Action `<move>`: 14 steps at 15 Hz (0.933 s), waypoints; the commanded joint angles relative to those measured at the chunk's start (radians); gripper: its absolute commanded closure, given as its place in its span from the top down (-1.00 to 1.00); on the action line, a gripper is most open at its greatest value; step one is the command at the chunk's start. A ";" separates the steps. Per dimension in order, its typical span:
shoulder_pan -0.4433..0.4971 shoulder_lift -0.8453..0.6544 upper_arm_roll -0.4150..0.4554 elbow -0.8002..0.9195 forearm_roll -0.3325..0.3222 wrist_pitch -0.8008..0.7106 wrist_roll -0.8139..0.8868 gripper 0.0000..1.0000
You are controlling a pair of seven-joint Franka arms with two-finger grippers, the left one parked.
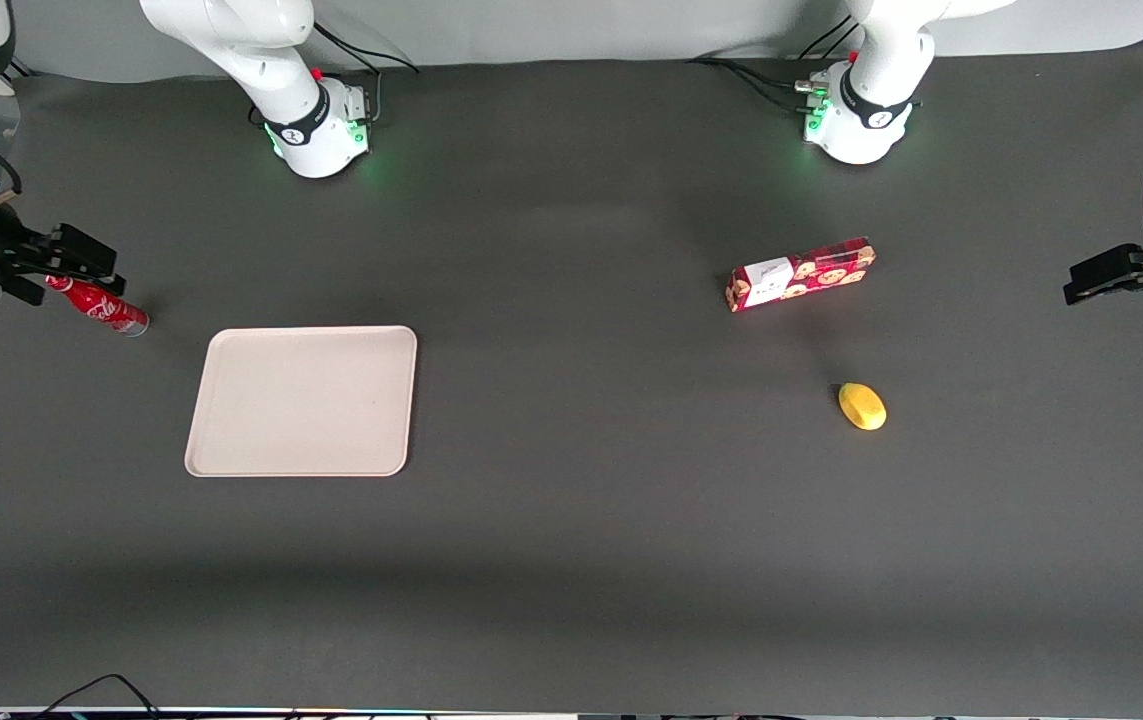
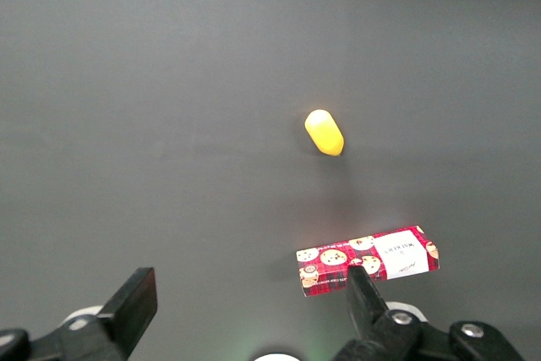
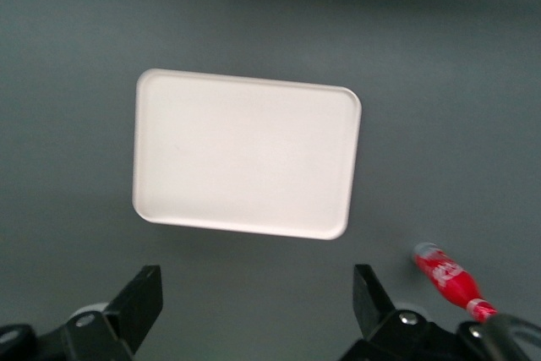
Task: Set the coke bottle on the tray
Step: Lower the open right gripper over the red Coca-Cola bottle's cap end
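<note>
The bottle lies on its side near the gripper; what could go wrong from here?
1. The bottle lies flat, so it may roll when a finger touches it.
2. The open gripper hangs high up and off to one side, not centred on the bottle; a grasp near the cap may let the bottle tilt or slip.
3. The bottle lies close to the working arm's end of the table, so a push could send it off. The tray is beside it, bare.
</note>
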 commanded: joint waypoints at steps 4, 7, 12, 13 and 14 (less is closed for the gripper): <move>-0.009 -0.020 -0.272 -0.214 -0.131 0.097 -0.402 1.00; -0.010 -0.056 -0.431 -0.398 -0.156 0.306 -0.595 1.00; -0.012 -0.043 -0.579 -0.591 -0.188 0.564 -0.727 1.00; -0.012 -0.040 -0.589 -0.610 -0.191 0.584 -0.732 1.00; -0.012 -0.036 -0.591 -0.615 -0.191 0.589 -0.732 1.00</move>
